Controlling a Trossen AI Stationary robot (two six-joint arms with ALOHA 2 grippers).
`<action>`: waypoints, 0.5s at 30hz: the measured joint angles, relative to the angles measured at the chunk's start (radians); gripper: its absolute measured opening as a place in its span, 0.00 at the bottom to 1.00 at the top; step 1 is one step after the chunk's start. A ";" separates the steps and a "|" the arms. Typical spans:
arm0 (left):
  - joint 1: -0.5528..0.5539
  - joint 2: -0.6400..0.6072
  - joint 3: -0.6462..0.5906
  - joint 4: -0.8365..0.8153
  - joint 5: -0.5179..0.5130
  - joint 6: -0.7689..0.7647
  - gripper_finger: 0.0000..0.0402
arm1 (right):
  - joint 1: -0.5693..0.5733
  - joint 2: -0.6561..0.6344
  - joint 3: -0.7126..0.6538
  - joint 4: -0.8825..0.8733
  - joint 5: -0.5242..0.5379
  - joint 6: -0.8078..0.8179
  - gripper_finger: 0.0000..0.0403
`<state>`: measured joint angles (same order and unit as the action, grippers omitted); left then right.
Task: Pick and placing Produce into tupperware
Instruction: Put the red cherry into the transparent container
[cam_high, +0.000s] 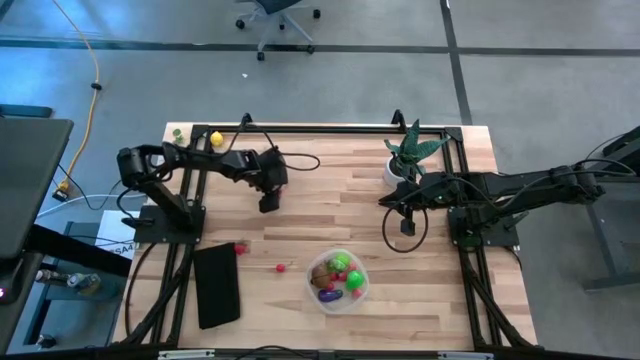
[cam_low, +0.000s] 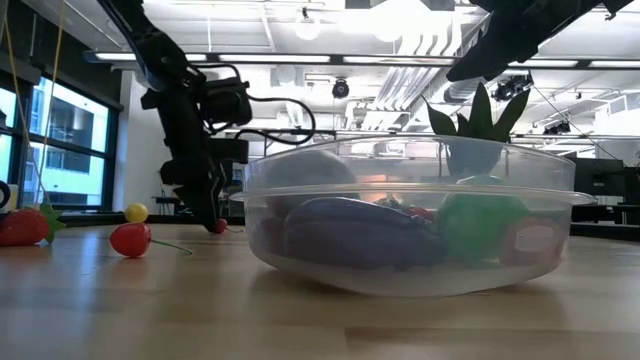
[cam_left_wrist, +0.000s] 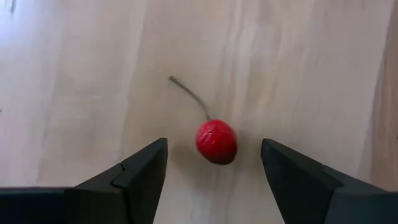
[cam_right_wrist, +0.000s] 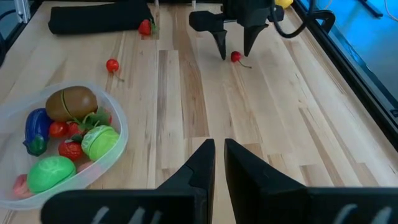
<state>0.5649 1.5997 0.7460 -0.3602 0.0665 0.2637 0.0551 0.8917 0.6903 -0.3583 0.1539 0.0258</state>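
Cherry (cam_left_wrist: 216, 141): on the bare wood, centred between the fingers of the left gripper (cam_left_wrist: 213, 165), not yet touched; well apart from the tub (cam_high: 339, 282)
Left gripper: spread wide, nothing held
Right gripper (cam_right_wrist: 219, 158): closed, empty, waiting by the plant (cam_high: 410, 152)
Handling: judged light, smooth, likely to roll; best pinched across the round body, stem left free

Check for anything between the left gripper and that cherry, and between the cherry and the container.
Nothing blocks the left gripper: its open fingers flank the cherry. Only bare wood lies between the cherry and the tupperware; another cherry sits beside that line.
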 joint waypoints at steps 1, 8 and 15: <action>-0.006 0.000 0.000 0.001 -0.007 0.001 0.60 | 0.000 0.000 0.000 0.000 0.000 0.000 0.06; -0.016 0.000 0.000 0.023 -0.025 0.004 0.46 | 0.000 0.000 0.000 0.000 0.000 0.000 0.06; -0.015 0.000 0.000 0.020 -0.026 -0.006 0.37 | 0.000 0.000 0.000 0.000 0.000 0.000 0.06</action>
<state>0.5495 1.5997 0.7464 -0.3405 0.0408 0.2574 0.0551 0.8917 0.6903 -0.3584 0.1539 0.0259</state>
